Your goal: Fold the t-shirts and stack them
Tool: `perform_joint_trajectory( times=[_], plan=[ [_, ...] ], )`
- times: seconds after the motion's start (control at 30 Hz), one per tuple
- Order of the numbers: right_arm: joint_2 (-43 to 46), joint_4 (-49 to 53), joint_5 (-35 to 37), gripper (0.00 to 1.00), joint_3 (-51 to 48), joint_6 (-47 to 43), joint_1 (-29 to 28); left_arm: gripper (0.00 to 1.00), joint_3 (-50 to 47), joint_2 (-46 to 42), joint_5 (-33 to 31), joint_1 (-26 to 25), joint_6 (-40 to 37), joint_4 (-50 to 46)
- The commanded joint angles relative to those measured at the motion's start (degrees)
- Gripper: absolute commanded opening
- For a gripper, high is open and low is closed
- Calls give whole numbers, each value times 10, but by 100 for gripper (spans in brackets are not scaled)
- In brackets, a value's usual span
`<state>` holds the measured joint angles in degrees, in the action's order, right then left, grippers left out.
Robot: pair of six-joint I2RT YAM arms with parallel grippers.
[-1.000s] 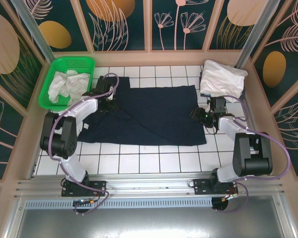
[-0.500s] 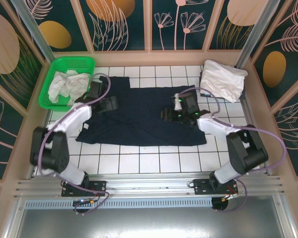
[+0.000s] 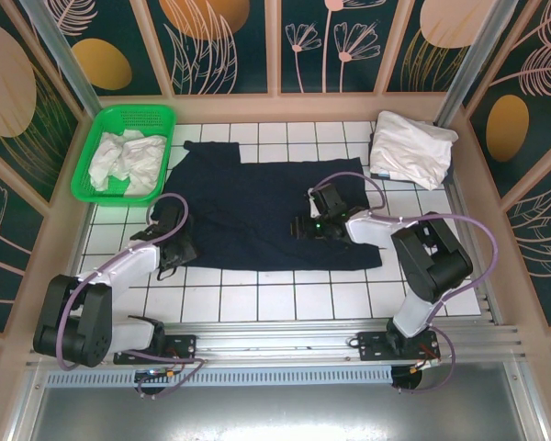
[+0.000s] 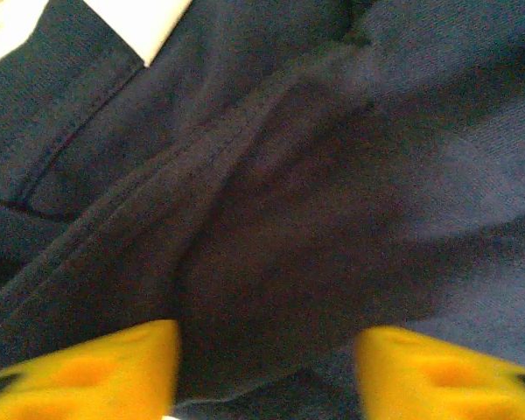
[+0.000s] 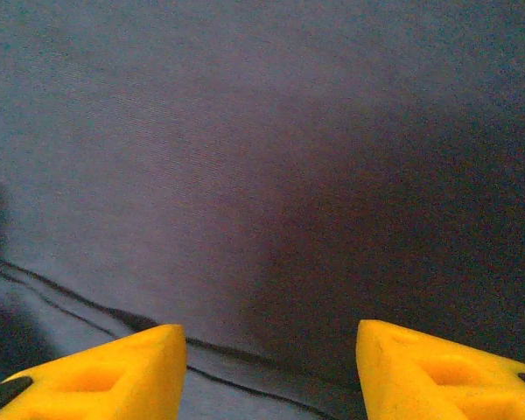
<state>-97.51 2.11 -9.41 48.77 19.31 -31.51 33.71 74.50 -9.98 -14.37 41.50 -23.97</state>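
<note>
A dark navy t-shirt lies spread flat on the white tiles in the middle. My left gripper is low over its near left corner, jaws open. In the left wrist view the yellow fingertips stand apart over a creased seam of navy cloth, with my left gripper holding nothing. My right gripper rests open over the shirt's right half, and my right gripper shows smooth navy cloth and a hem line between its fingers. Crumpled white t-shirts fill a basket. A folded white t-shirt lies at the back right.
The green basket stands at the back left corner. Patterned walls close in the table on three sides. A metal rail runs along the near edge by both arm bases. Bare tiles lie between the shirt and the rail.
My left gripper came from the shirt's far left sleeve toward the near left corner. My right gripper swept from the shirt's right edge leftward onto the cloth. The far left sleeve now lies spread out.
</note>
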Motion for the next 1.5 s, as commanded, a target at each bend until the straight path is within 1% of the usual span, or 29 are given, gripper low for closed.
perform_joint_trajectory(
  times=[0.0,0.03,0.1,0.13,0.17,0.2,0.23,0.27,0.33,0.37,0.4,0.47,0.57,0.63,0.67,0.73,0.87,0.97,1.0,1.03,1.23,1.33,1.47],
  plan=[
    [-1,1,8,54,-23,24,32,30,27,-7,-41,-2,11,-41],
    [0,2,5,54,-27,25,39,23,34,-11,-51,-3,13,-49],
    [1,-1,-3,54,-34,24,47,14,41,-15,-71,-3,14,-59],
    [3,-1,-2,54,-36,23,50,6,44,-14,-82,-3,15,-66],
    [3,-1,0,54,-39,22,51,2,47,-12,-89,-3,15,-72],
    [4,0,2,54,-40,21,54,3,51,-8,-96,-3,16,-79],
    [3,0,0,54,-41,21,56,7,52,-5,-101,-2,19,-81],
    [4,-2,-2,54,-43,20,58,12,53,-1,-95,-3,18,-76],
    [5,-7,-8,54,-45,20,58,35,54,11,-67,-3,5,-55],
    [2,-7,-11,54,-44,20,59,50,54,17,-49,-4,-5,-40],
    [1,-9,-11,54,-44,20,59,59,53,22,-30,-7,-17,-24],
    [-2,-10,-12,54,-43,20,59,68,51,33,-7,-14,-35,1],
    [-6,-8,-9,54,-43,20,60,68,50,49,18,-17,-58,25],
    [-5,-8,-6,54,-45,21,61,64,49,61,15,-17,-65,25],
    [-4,-8,-5,54,-46,21,62,60,49,68,11,-17,-67,21],
    [-1,-8,-5,54,-47,22,63,47,45,74,-1,-17,-69,12],
    [1,-3,-2,54,-47,18,68,30,33,65,-4,-17,-69,6],
    [4,3,1,54,-46,15,72,7,37,56,-15,-16,-61,-7],
    [5,4,2,54,-47,14,73,2,40,51,-19,-17,-59,-13],
    [7,5,4,54,-47,14,75,0,43,46,-24,-17,-55,-20],
    [11,5,7,54,-54,11,84,0,61,4,-50,-16,-35,-61],
    [12,4,8,54,-57,11,85,0,69,-21,-65,-17,-23,-92],
    [12,1,7,54,-59,10,87,0,82,-62,-95,-17,11,-146]
  ],
)
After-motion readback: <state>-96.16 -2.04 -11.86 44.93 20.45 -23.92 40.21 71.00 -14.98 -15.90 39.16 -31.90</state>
